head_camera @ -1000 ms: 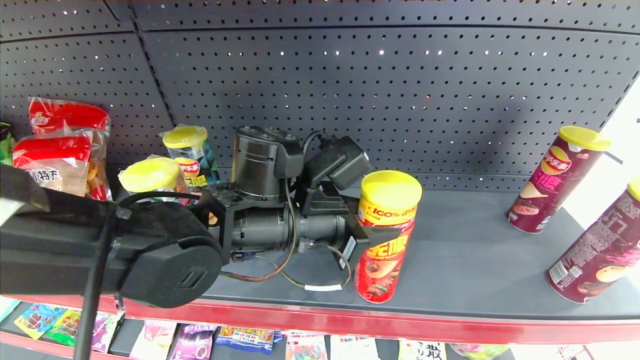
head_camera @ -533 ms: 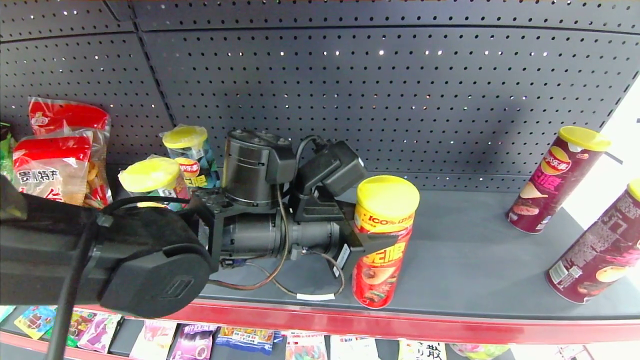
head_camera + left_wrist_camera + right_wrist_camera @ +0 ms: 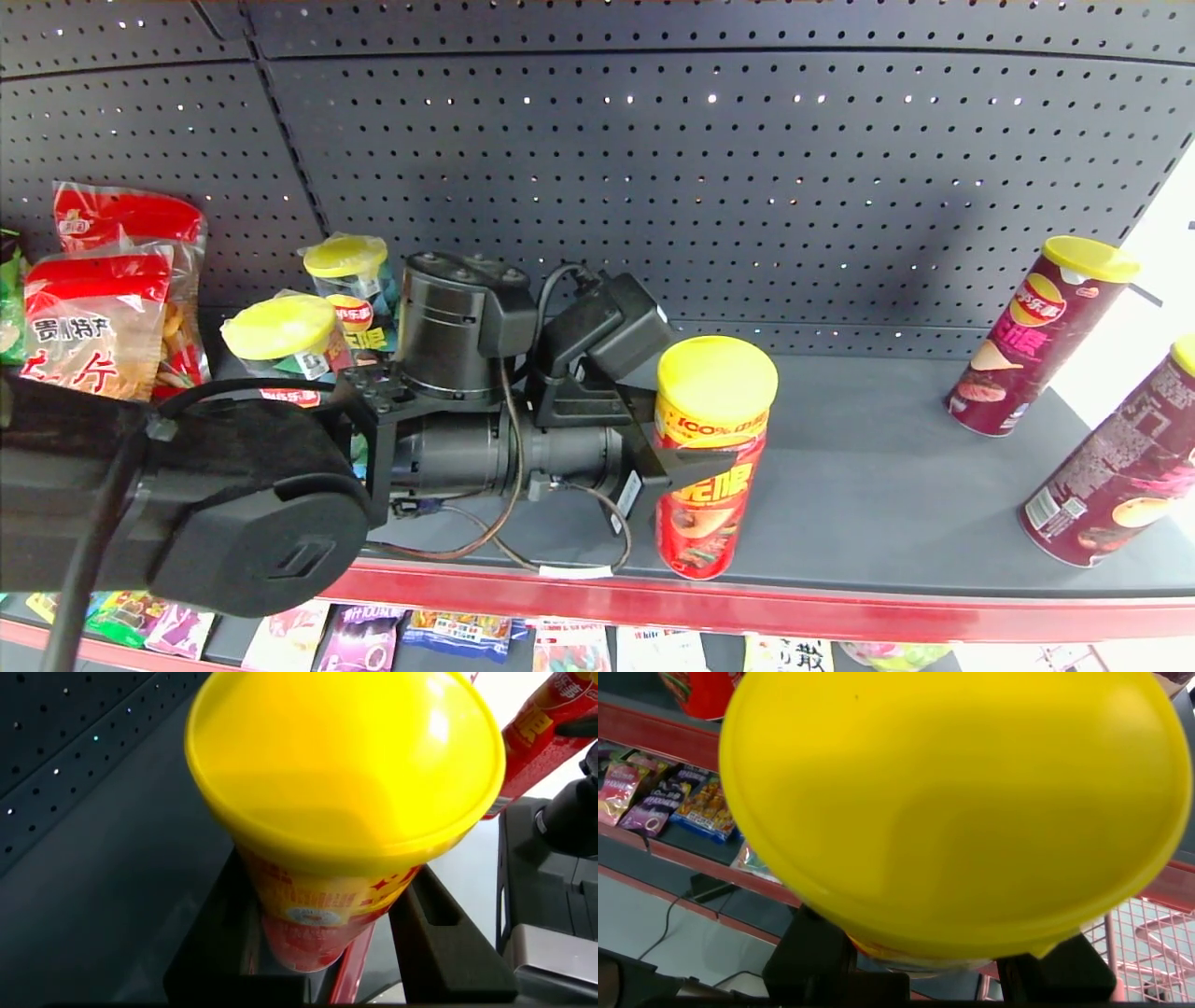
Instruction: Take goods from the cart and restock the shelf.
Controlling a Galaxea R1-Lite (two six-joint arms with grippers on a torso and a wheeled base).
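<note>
While its base sits at the very front of the shelf, just behind the red lip, one red can with a yellow lid stands upright in the left claw. The claw's dark fingers are closed against the can's upper body, below the lid. Whether the base touches the shelf cannot be told.

Five yellow-lidded cans show in the head view. Besides the red one, two stand at the left behind the arm, one nearer and one farther back. A purple can leans near the shelf's right end. A second purple can tilts at the view's right edge.

Two red snack bags stand at the far left against the pegboard.

A broad bare stretch of grey shelf lies between the red can and the purple ones, running back to the pegboard.

Off the shelf's front, the right claw has its fingers closed on either side of another yellow-lidded can, body colour unclear. Small packets line the lower shelf beneath.
</note>
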